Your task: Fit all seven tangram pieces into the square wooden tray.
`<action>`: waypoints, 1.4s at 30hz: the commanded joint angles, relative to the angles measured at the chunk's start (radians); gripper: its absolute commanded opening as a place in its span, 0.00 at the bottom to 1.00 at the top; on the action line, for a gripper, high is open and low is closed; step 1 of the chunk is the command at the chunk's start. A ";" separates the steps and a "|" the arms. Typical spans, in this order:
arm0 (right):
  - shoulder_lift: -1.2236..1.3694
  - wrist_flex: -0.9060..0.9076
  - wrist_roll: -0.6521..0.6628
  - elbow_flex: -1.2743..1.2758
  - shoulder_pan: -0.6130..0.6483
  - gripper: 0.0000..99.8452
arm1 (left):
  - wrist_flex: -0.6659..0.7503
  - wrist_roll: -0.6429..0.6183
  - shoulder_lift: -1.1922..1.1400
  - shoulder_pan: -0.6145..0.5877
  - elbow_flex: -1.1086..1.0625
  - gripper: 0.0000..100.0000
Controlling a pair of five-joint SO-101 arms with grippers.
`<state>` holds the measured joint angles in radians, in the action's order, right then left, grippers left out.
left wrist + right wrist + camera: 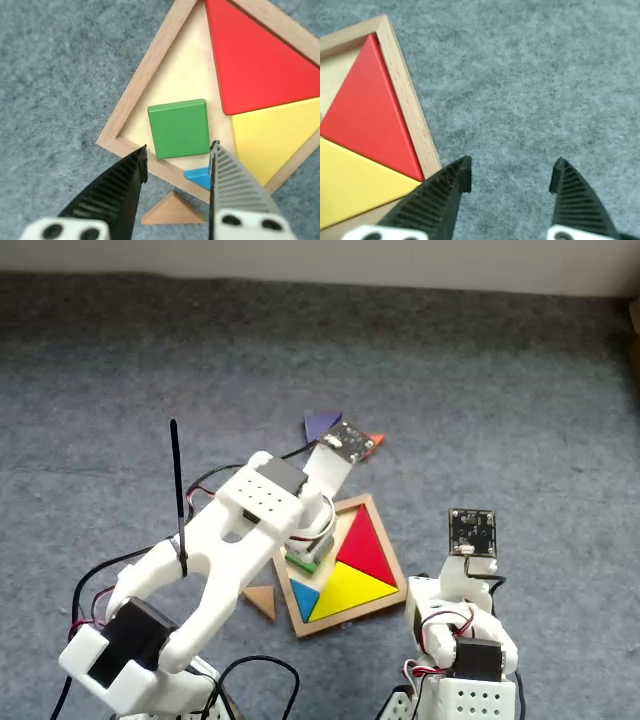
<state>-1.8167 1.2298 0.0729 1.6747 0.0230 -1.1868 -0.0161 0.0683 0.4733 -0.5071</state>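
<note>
Now we hold our left pincer (179, 146) spread, the green square (179, 127) just ahead of its tips inside the wooden tray (134, 90), likely to nudge it straight. Our right pincer (512, 160), also spread, hangs clear beside the tray.

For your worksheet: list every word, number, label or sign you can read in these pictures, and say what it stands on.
No text here can be read.
green square, red triangle, yellow triangle: plain colour, no print.
wooden tray: bare wood, no marking.
dark circuit board beside the tray: pale specks, too small to read.
dark circuit board beyond the tray: the same, too small to read.
</note>
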 commanded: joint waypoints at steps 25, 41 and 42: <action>-0.008 0.007 0.011 0.104 -0.010 0.25 | 0.239 0.261 0.041 0.139 -0.219 0.06; -0.008 0.007 0.011 0.104 -0.010 0.25 | 0.138 0.264 0.033 0.064 -0.018 0.06; -0.008 0.007 0.011 0.104 -0.010 0.25 | 0.138 0.261 0.033 0.068 -0.016 0.06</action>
<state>-1.8167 1.2298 0.0729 1.6747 0.0230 -1.0487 0.2417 0.0760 0.5547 -0.5930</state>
